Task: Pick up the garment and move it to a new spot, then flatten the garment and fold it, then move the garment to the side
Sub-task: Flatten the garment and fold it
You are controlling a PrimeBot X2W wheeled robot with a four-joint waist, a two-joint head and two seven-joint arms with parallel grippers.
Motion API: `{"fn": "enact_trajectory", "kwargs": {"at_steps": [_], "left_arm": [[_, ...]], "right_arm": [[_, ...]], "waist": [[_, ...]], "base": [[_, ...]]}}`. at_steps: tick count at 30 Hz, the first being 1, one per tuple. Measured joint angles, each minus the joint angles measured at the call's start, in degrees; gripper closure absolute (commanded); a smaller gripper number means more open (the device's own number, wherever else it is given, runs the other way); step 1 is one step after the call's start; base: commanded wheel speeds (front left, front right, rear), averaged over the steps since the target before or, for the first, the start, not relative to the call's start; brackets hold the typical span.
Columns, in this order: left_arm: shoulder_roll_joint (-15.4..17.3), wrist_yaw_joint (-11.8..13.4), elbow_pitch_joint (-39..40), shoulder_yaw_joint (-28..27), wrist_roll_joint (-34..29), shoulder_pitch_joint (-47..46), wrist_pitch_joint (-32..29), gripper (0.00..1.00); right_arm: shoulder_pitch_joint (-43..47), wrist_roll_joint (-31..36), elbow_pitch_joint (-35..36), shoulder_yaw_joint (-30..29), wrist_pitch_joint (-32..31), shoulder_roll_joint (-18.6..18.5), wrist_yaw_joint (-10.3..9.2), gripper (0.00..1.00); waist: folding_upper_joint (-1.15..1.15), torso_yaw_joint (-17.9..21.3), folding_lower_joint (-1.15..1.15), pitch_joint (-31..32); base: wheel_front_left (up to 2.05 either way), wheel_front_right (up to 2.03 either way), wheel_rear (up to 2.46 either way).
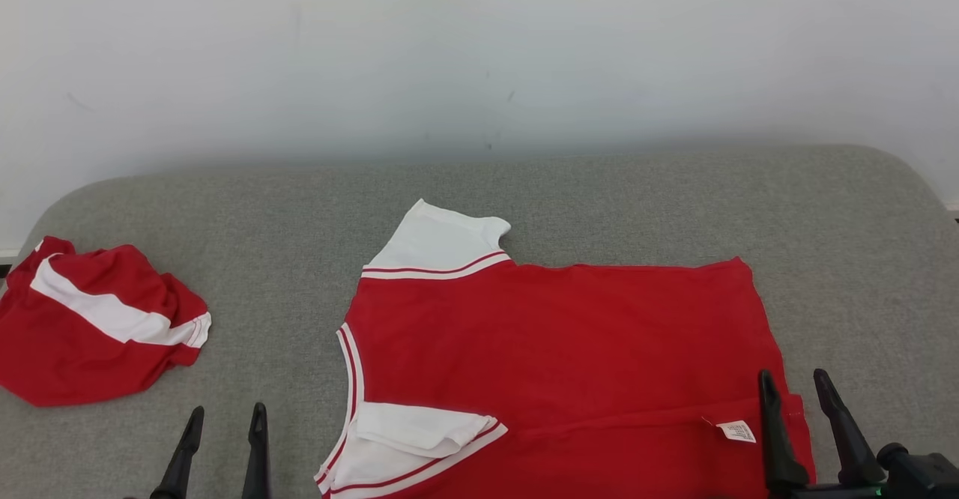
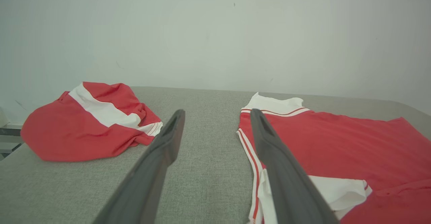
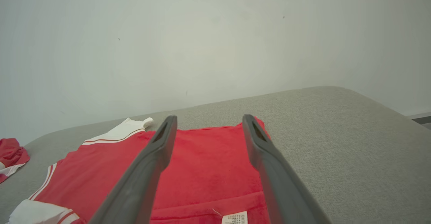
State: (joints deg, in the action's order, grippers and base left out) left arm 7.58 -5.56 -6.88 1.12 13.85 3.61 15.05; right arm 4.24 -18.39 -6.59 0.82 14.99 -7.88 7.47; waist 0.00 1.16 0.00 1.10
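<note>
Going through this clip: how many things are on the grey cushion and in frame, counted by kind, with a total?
Garments: 2 (flat red and white shirt, crumpled red and white garment)
Tools: 2, both open and empty (left tool, right tool)
Care labels: 1 (white label on the shirt, near its right end)
Total: 5

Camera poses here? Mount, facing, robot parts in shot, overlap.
Head view: on the head, looking forward and down at the grey padded surface, with the flat red shirt at centre and the crumpled red garment to the left; left jaws and right jaws rise from the bottom edge, open.
Left wrist view: on the left wrist, low, looking along its open jaws toward the wall, between the two garments.
Right wrist view: on the right wrist, looking along its open jaws over the shirt's label end.
Shared: all three see both garments.
</note>
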Motion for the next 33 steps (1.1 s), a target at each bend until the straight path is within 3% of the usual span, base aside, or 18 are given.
{"fn": "enact_trajectory", "kwargs": {"at_steps": [13,19,25,33], "left_arm": [[-0.67,-1.51,-2.6,-1.96,-0.4,-1.52,0.0,0.0],[4.98,-1.6,-6.23,1.0,1.22,-10.81,-1.87,0.0],[12.72,-1.93,-7.33,10.21,6.91,-24.42,-7.3,0.0],[19.67,-1.94,-12.32,22.52,17.18,-44.0,-15.02,0.0]], "right_arm": [[-2.49,-1.96,-3.22,0.43,0.01,-0.03,0.0,0.0],[-9.85,-1.94,-9.44,1.52,-1.14,-3.78,0.0,0.0],[-21.28,-1.7,-16.14,2.47,-5.53,-6.08,0.0,0.0],[-37.07,-0.73,-25.61,4.61,-9.88,-6.86,0.0,0.0]], "waist": [[0.0,0.98,0.0,-0.81],[0.0,2.09,0.01,-2.86],[0.0,3.14,0.01,-7.25],[0.01,4.79,0.02,-15.5]], "base": [[0.0,0.0,0.0],[0.0,0.0,0.0],[0.0,0.0,0.0],[0.0,0.0,0.0]]}}
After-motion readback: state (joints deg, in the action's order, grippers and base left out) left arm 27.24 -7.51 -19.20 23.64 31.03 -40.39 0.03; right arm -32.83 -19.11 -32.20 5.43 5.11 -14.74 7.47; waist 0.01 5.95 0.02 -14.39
